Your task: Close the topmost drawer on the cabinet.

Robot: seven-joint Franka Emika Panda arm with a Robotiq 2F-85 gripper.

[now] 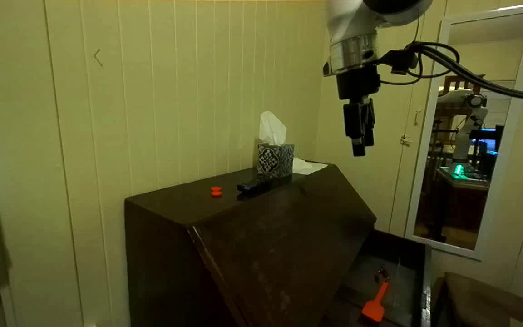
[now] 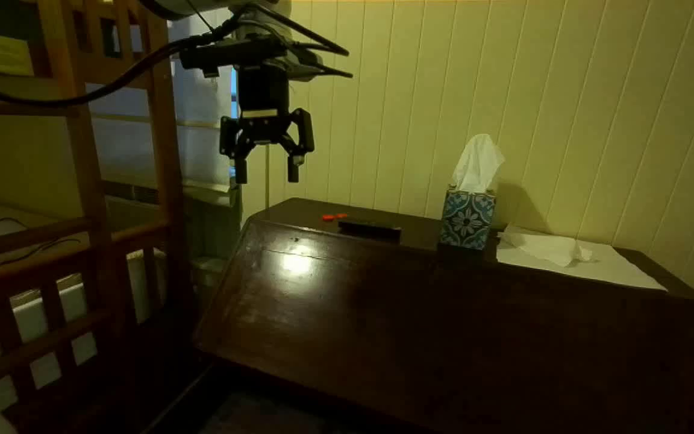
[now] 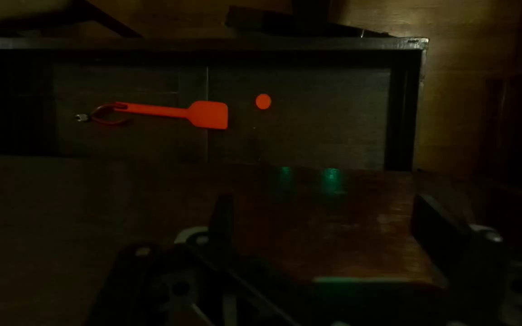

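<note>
Exterior view: claw (image 2: 267,172) points down, spread apart, higher than cabinet (image 2: 461,313)

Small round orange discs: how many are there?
3: one disc and a second disc close together atop the dark brown wooden cabinet; a third disc inside its open dark wooden drawer. More may be hidden.

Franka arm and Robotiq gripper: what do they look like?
White, rounded Franka arm with a silver band; black Robotiq gripper with a pale strip, jointed linkages and two narrow, blocky fingers. Black cables loop beside the arm. No lettering is readable.
</note>
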